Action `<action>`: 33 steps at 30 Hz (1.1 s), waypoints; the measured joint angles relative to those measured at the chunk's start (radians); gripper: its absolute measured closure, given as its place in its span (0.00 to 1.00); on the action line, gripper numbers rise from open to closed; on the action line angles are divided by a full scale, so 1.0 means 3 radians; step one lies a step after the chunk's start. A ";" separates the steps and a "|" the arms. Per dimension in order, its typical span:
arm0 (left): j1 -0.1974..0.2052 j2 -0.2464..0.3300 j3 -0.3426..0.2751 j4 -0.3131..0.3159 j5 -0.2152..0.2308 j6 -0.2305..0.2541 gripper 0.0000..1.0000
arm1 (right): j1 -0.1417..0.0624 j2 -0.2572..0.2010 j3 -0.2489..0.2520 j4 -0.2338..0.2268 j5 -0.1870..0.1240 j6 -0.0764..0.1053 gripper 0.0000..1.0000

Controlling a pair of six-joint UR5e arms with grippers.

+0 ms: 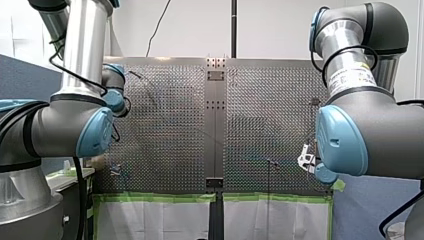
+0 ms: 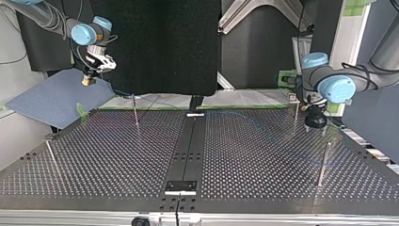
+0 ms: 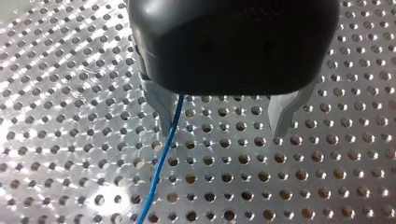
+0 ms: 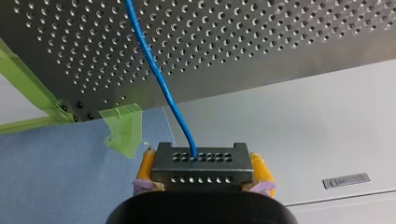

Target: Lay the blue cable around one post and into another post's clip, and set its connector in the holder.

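Holding the connector clear of the desk, with the routing not yet laid: that's the step I judge we're in. My right tool (image 4: 204,169) has its yellow pads (image 4: 146,164) pressed in on both flanks of the dark perforated connector (image 4: 201,161), clamped firm. The blue cable (image 4: 159,79) leaves the block's face and runs away over the perforated desk (image 4: 261,42), past a scrap of green tape (image 4: 123,126) at its corner. In the top view that tool hangs off the desk's edge at the view's left, raised above a blue mat (image 2: 56,96).

Now my left tool (image 3: 222,123): its metal fingers (image 3: 161,112) stand wide apart, gripping nothing. The cable drops from under the tool body just beside one finger, on its inner side. Whether it touches the metal, I can't tell. The top view puts this tool low over the desk at the view's right, close beside a thin post (image 2: 295,115), with a second post (image 2: 324,162) nearer the camera.

Next, as I read it, the left tool has to close on the cable or steer it around that near post, while the right tool brings the connector in over the desk without dragging the line taut. The clip and the holder I can't pick out from here, so I'd want them found before committing.
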 joint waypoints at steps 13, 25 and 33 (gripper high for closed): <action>0.0038 0.0020 -0.0143 -0.0159 -0.0379 0.0272 0.00 | 0.0016 -0.0003 0.0000 0.0001 0.0000 0.0000 1.00; 0.0143 0.0024 -0.0391 0.0166 -0.0548 0.0132 0.00 | 0.0017 -0.0002 0.0000 -0.0005 -0.0006 0.0000 1.00; 0.0127 -0.0034 -0.0575 0.0381 -0.0516 0.0273 0.00 | 0.0017 -0.0003 0.0000 -0.0009 -0.0005 0.0006 1.00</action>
